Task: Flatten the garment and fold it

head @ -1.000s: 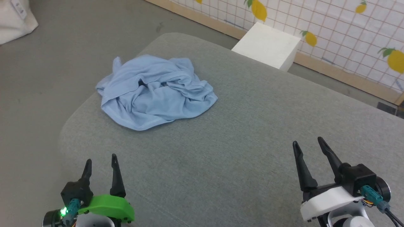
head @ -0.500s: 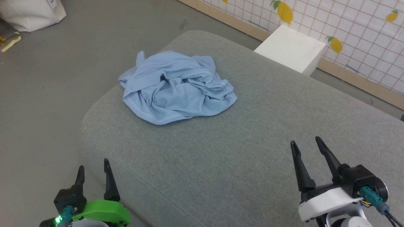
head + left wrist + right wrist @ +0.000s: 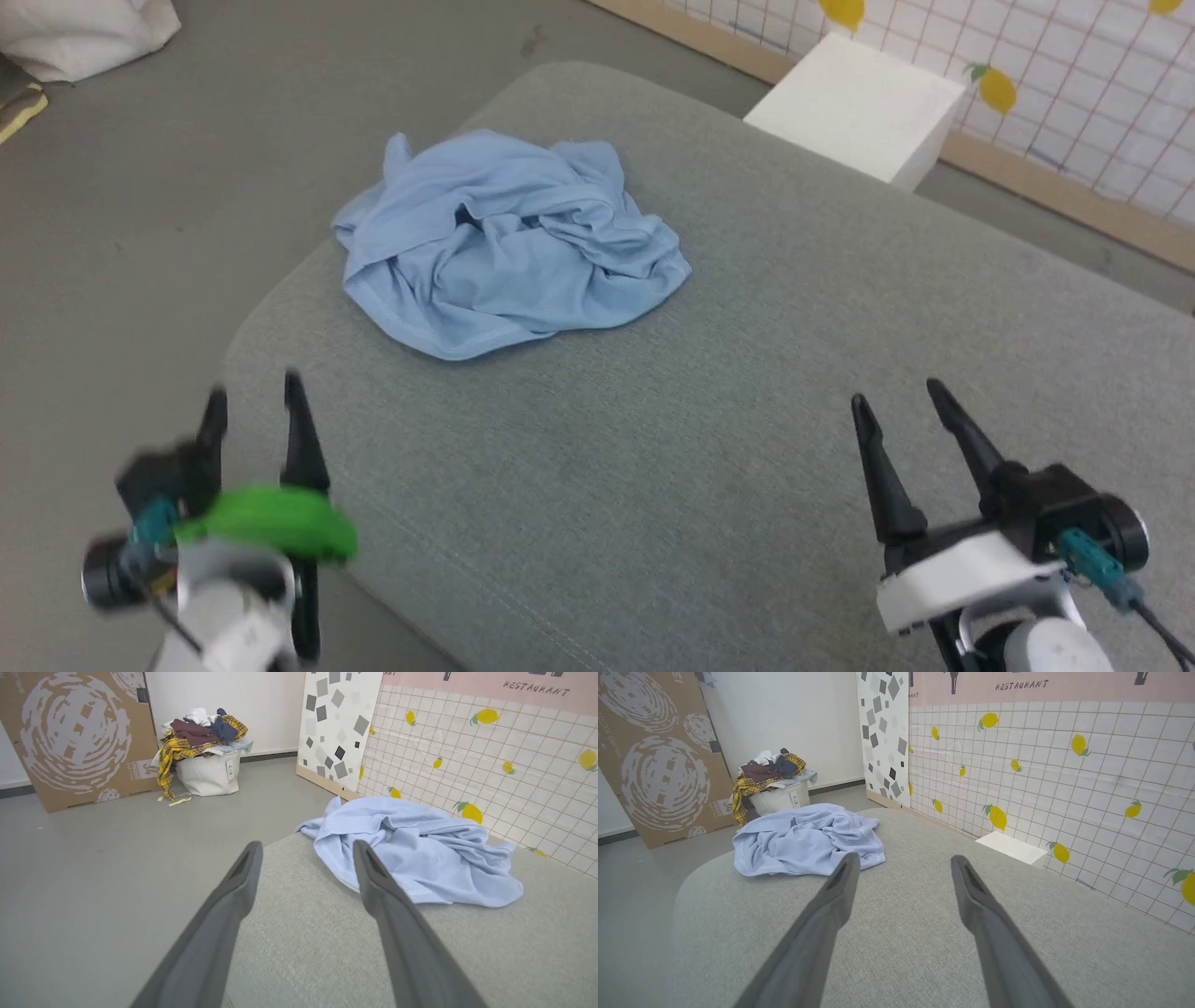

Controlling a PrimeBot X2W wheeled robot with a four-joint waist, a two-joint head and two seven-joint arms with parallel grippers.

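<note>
The garment (image 3: 509, 243), a light blue T-shirt, lies crumpled in a heap near the far left corner of the grey cushioned surface (image 3: 709, 411). It also shows in the left wrist view (image 3: 411, 849) and the right wrist view (image 3: 803, 840). My left gripper (image 3: 252, 401) hovers open at the surface's near left edge, a good way short of the garment, with nothing between its fingers. My right gripper (image 3: 901, 397) stands open and empty over the near right part of the surface. Each wrist view shows its own gripper open, the left (image 3: 306, 847) and the right (image 3: 903, 858).
A white block (image 3: 854, 107) stands on the floor beyond the surface's far edge, against a lemon-patterned grid wall (image 3: 1064, 765). A white basket heaped with clothes (image 3: 205, 760) sits by a cardboard panel (image 3: 74, 737) across the grey floor.
My left arm has lifted and moved forward, blurred with motion. The head camera has shifted, so the whole scene sits differently. The garment and the right gripper keep their places.
</note>
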